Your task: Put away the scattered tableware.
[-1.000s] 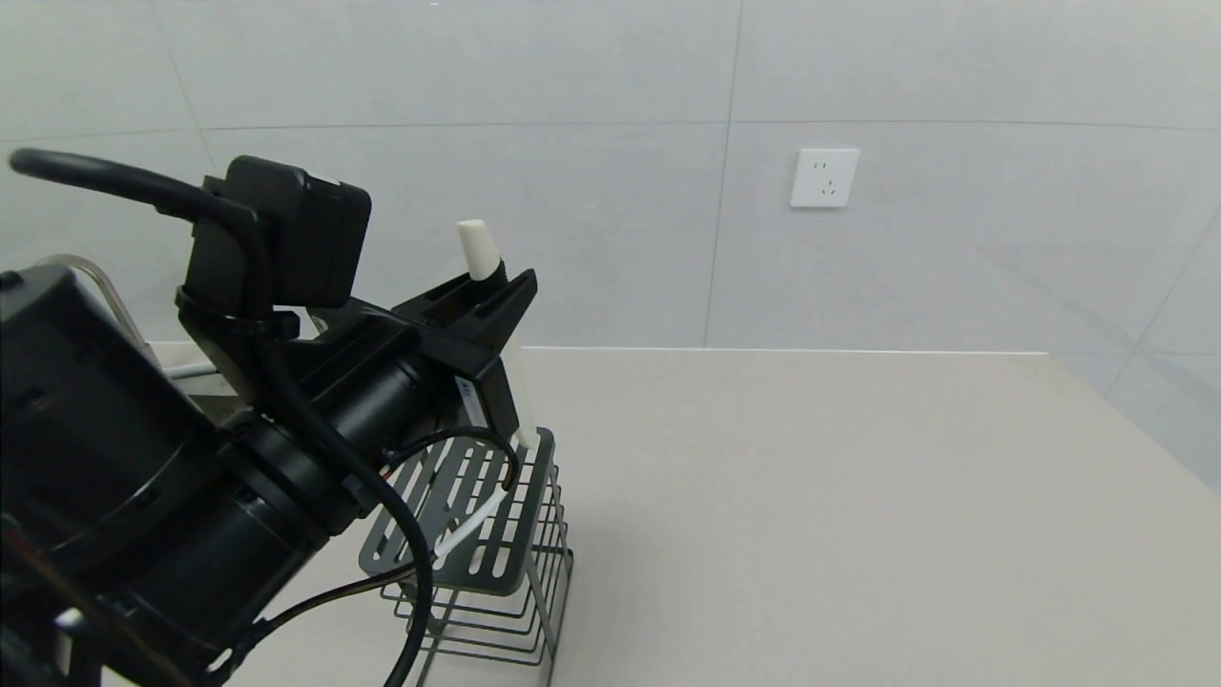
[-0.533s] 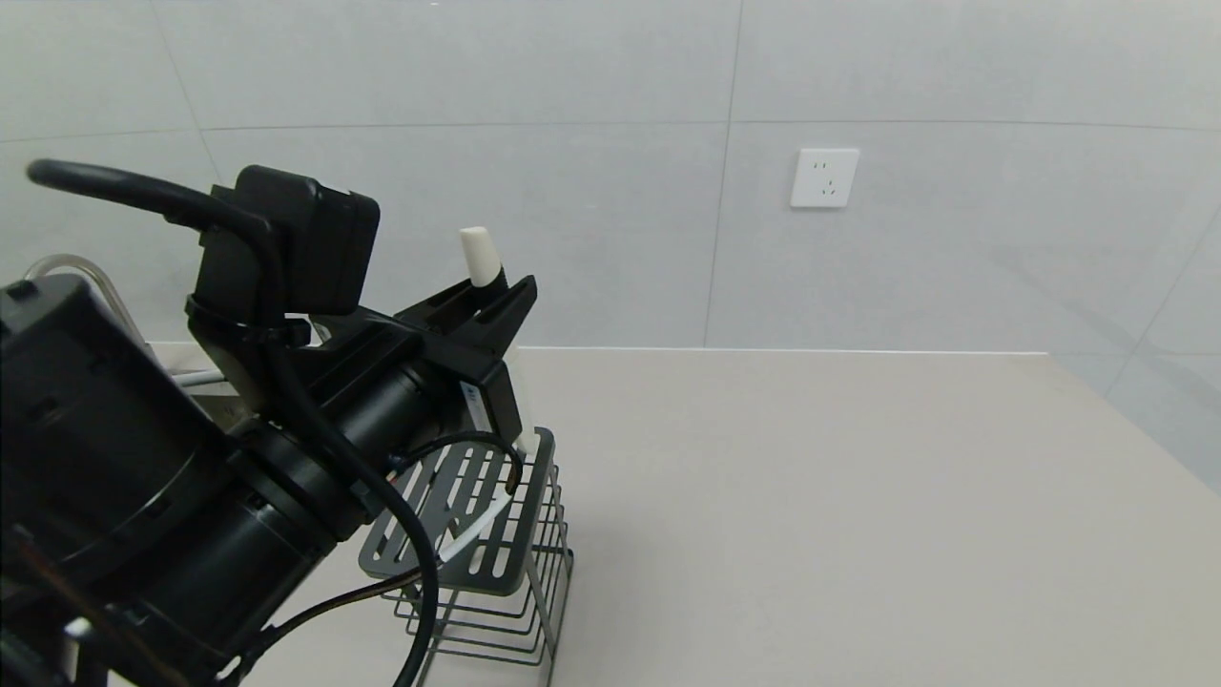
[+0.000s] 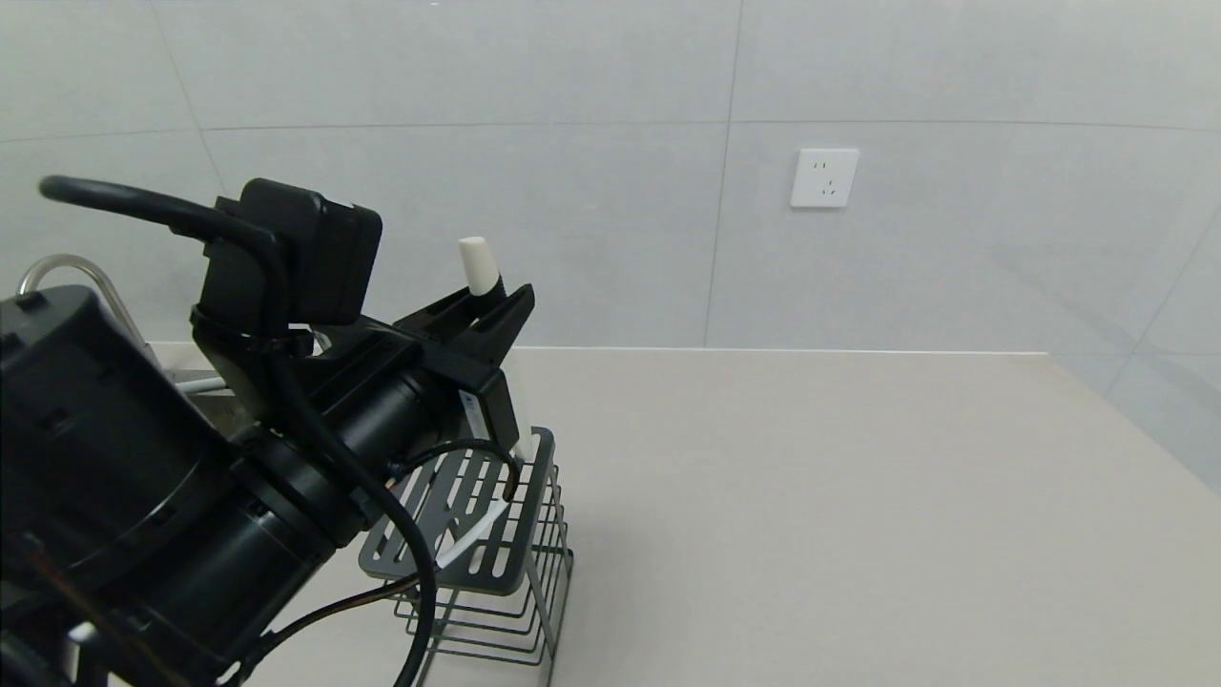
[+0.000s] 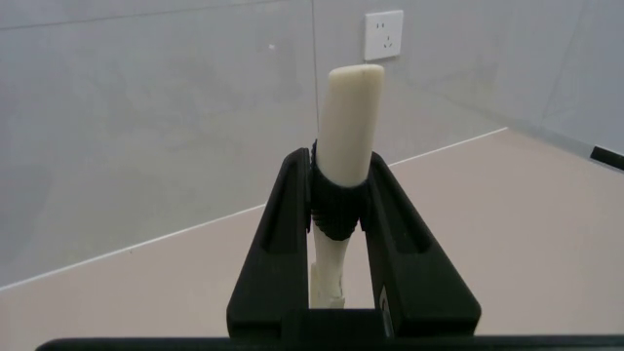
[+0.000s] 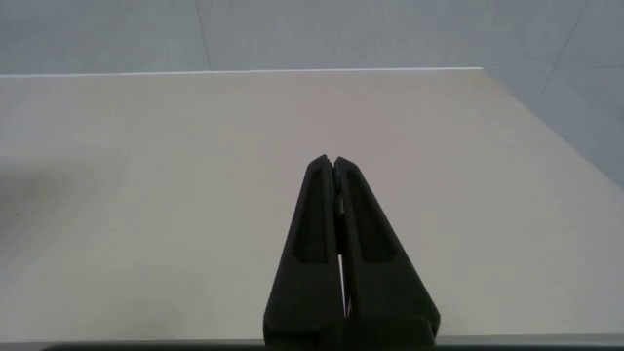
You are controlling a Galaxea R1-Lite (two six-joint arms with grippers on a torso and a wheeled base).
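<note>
- Head view: your left tool [image 3: 491,301] is clenched on a white utensil [image 3: 474,262], gripping it partway down the shaft.
- Head view: the utensil stands almost upright. Its rounded upper end sticks out above the tool, and its lower end shows at the far right corner of the rack [image 3: 477,575]. You cannot tell whether that end touches the rack.
- Head view: the rack is dark wire with a slotted top plate. It stands on the bench [image 3: 811,496], directly under the left tool.
- Head view: a white socket [image 3: 824,177] sits on the tiled wall [image 3: 572,191] behind the bench, well apart from the rack.
- Left wrist view: the left tool [image 4: 339,161] has both fingers pressed against the utensil [image 4: 351,112], which passes up between them and ends in a blunt cream tip.
- Left wrist view: the bench [image 4: 507,214] and the socket [image 4: 383,34] lie beyond the tool.
- Right wrist view: your right tool [image 5: 334,166] is clenched, fingers pressed together with nothing between them, above the bench [image 5: 146,175].
</note>
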